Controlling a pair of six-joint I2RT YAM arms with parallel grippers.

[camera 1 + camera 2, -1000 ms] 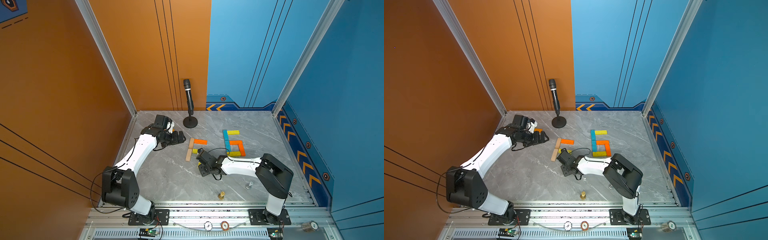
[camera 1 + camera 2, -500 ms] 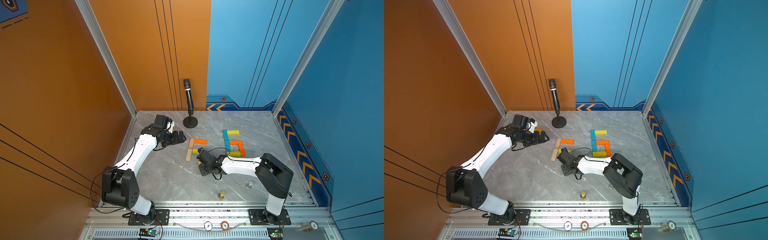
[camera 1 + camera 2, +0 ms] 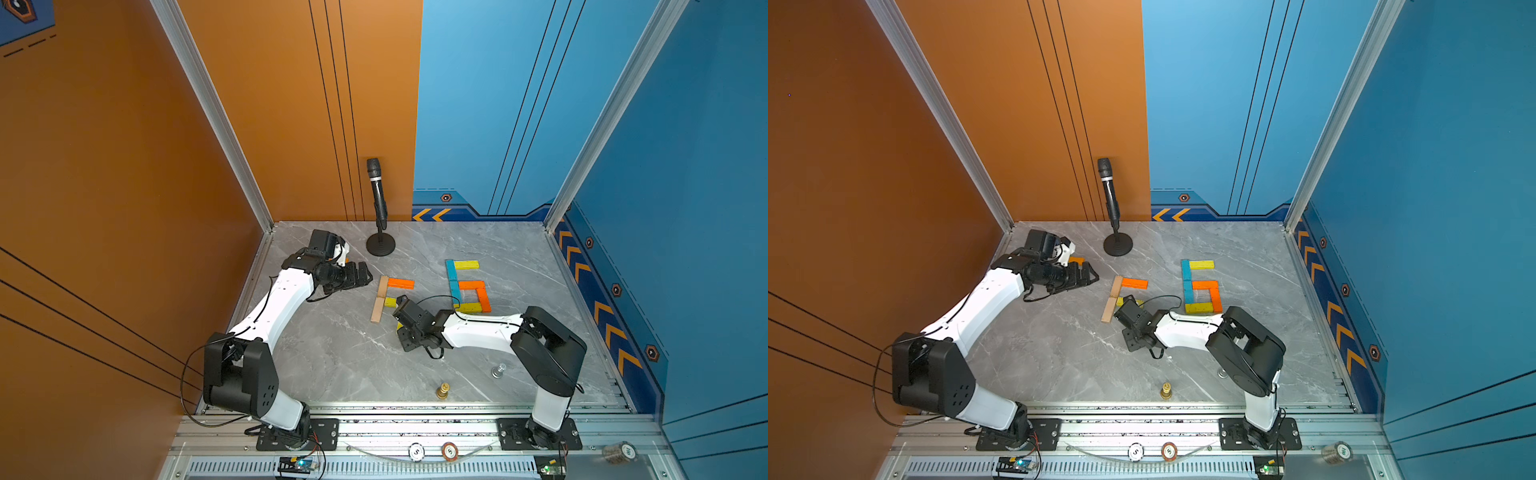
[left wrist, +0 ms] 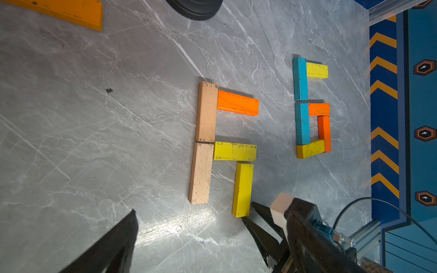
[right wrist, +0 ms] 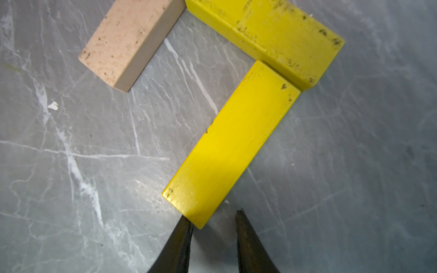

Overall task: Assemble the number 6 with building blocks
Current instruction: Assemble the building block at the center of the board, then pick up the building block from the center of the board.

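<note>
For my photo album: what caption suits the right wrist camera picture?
Right gripper, tips slightly apart, at the end of a yellow block meeting another yellow block; tan block nearby.

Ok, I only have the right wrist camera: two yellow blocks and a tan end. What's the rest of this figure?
Observer: A second tan bar continues yours, with an orange bar branching from its far end.
Operator: Any spare block?
Observer: One orange block lies near the microphone stand.
Operator: And the other arm?
Observer: The left tool is open and empty, held high above the table.
</note>
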